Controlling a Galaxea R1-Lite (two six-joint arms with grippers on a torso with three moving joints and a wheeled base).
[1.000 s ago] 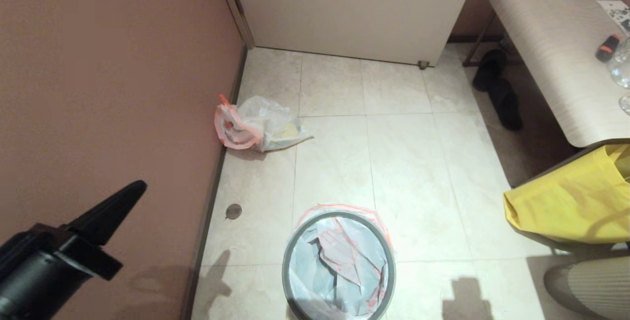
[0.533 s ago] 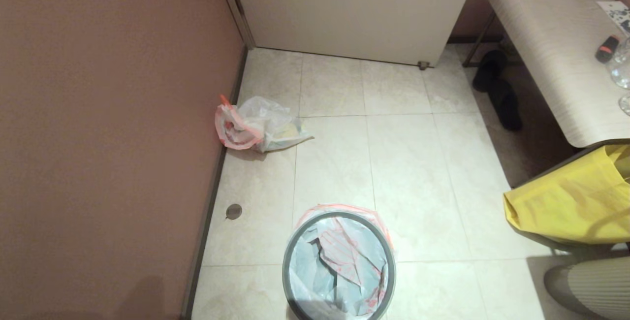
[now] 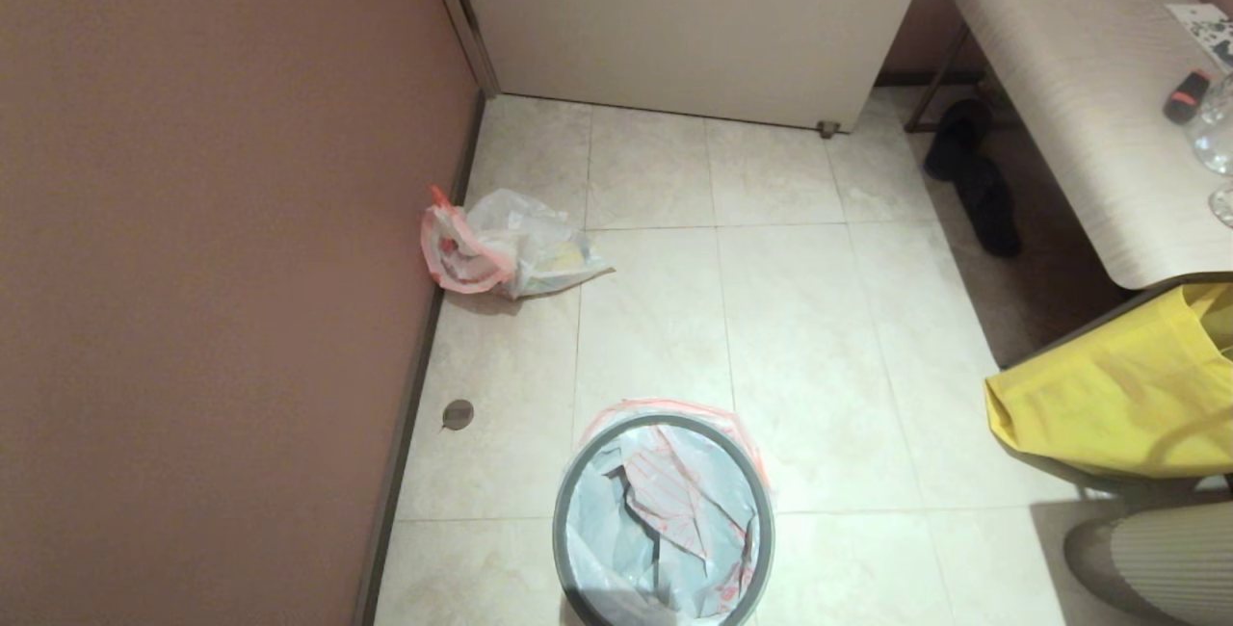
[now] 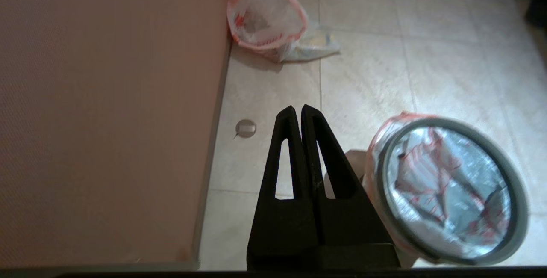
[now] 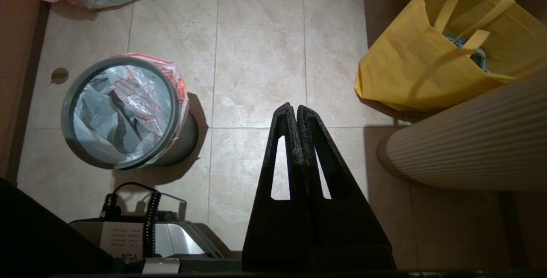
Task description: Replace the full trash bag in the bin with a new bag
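looks like the swap is basically done. the bin (image 3: 663, 520) is sitting low centre in the head view, with the new bag (image 3: 674, 501) lining it; pink-red edge folded out over the top, grey ring (image 3: 562, 530) pressing down over the fold, likely so the liner is not slipping inside. red house print is showing on the plastic down in the opening, nothing visible through it.

the full trash bag (image 3: 506, 248) is lying on the floor in the upper left of centre, up against the baseboard of the pink-brown wall (image 3: 212, 221), well apart from the bin. yellowish wrapper is showing through its lower side. parked by the wall probably to keep it out of the work area.

the left gripper (image 4: 297, 113) is pointing down over bare tile, beside the bin, fingers pressed together, gripping nothing. the right gripper (image 5: 292, 110) is doing the same over tile between the bin and the big yellow bag (image 5: 431, 55), fingers together, empty. neither is showing in the head view, but both arms are still moving.

room: pale beige glossy floor tiles (image 3: 800, 318), white door (image 3: 694, 19) at top, light wood bench (image 3: 1079, 96) upper right with black slippers (image 3: 973, 173) under it, small round floor plug (image 3: 457, 413) near the wall, ribbed cream cylinder (image 5: 470, 141) at the right.
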